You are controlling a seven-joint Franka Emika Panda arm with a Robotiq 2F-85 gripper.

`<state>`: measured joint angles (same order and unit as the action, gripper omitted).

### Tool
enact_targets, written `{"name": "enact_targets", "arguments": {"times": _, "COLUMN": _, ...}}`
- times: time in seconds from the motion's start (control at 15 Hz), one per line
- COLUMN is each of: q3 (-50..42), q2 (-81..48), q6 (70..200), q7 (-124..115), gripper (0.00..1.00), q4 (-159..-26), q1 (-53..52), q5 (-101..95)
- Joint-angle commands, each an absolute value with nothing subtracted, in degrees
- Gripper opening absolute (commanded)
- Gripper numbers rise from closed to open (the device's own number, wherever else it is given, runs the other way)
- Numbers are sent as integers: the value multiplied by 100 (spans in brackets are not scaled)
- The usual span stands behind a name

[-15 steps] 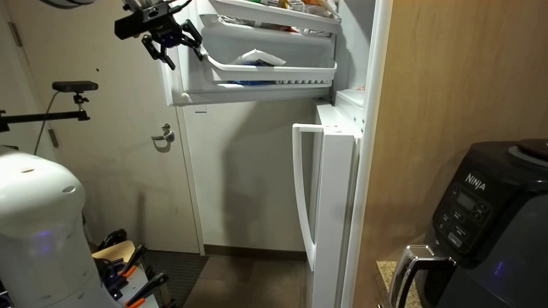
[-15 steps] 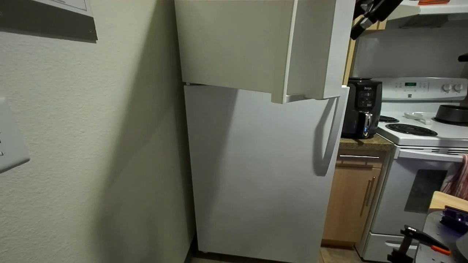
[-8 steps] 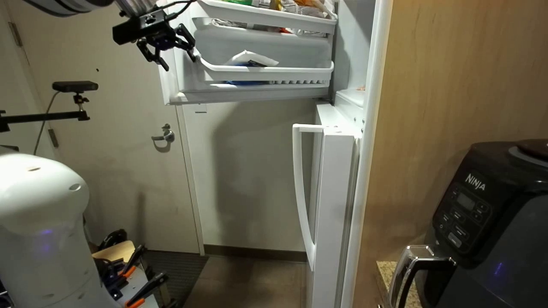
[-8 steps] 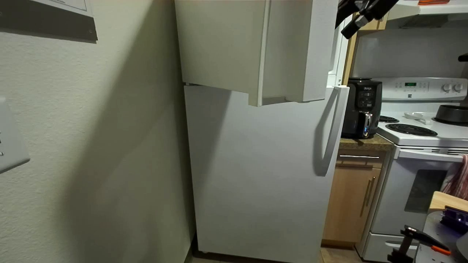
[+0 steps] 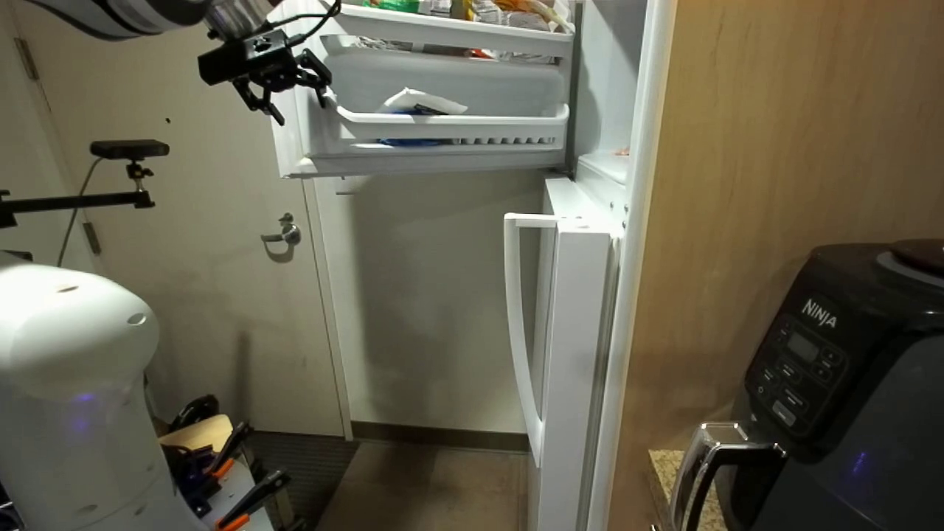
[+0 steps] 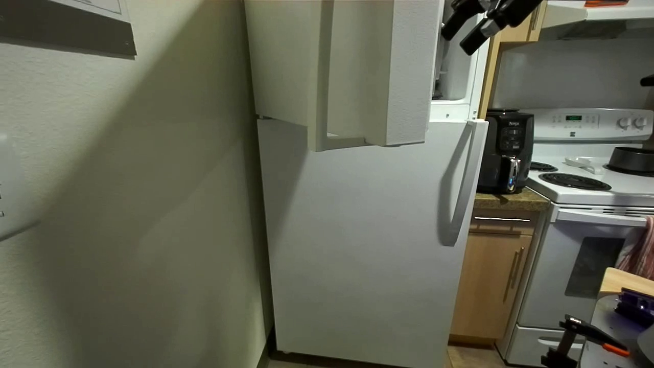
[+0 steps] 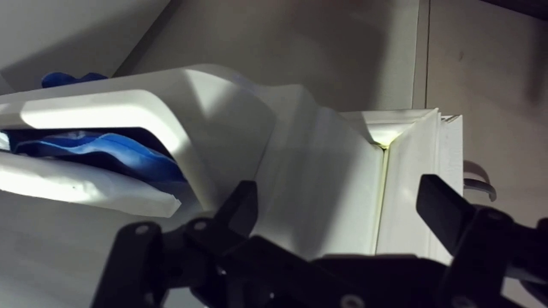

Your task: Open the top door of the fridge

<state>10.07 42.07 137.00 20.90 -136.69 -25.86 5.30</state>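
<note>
The fridge [image 5: 579,346] is white with a closed lower door [image 6: 357,230]. The top door [image 5: 442,160] stands wide open, its racked inner face showing in an exterior view. In an exterior view its outer side [image 6: 283,61] and free edge show, with part of the lit compartment behind. My gripper [image 5: 302,112] is open, at the free-edge end of the door's inner face beside the lower rack [image 5: 457,129]. It also shows at the top of an exterior view [image 6: 457,42]. In the wrist view the gripper [image 7: 337,184] spreads over the door's inner rim [image 7: 346,218], nothing between the pads. Contact is unclear.
The rack holds a white and blue packet [image 7: 124,158]. A room door with a lever handle [image 5: 284,234] is behind the arm. A wall [image 6: 153,204] stands by the hinge side. A black air fryer [image 6: 507,148] and a stove [image 6: 587,199] stand beside the fridge.
The top door has swung further open, baring more of the compartment. My gripper has moved along with the door's free end, staying open.
</note>
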Motion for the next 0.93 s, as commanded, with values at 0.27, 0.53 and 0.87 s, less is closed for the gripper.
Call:
{"name": "enact_targets", "arguments": {"times": 0.27, "q3": 1119, "q2": 3493, "q6": 14071, "q7": 2030, "gripper": 100, "q4": -13156, "q1": -2600, "q5": 461}}
{"name": "enact_targets", "arguments": {"times": 0.53, "q3": 1251, "q2": 3213, "q6": 14094, "q7": 2021, "gripper": 100, "q4": -12880, "q1": -2612, "q5": 447}}
{"name": "enact_targets", "arguments": {"times": 0.87, "q3": 1435, "q2": 2862, "q6": 14158, "q7": 2007, "gripper": 100, "q4": -12492, "q1": -2627, "q5": 429}}
